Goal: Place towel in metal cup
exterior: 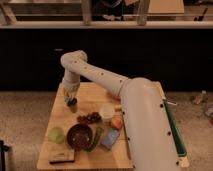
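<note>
My gripper (70,100) hangs at the far left of the wooden table (60,116), at the end of the white arm that reaches across from the right. It sits directly over a small dark metal cup (73,107) and touches or nearly touches its rim. I cannot make out the towel; it may be hidden at the gripper or inside the cup.
On the table stand a green apple (56,134), a brown bowl (80,136), dark grapes (90,118), a white cup (106,112), an orange fruit (117,122), a blue packet (110,139) and a dark flat item (62,156). A green bin (175,137) lies along the right.
</note>
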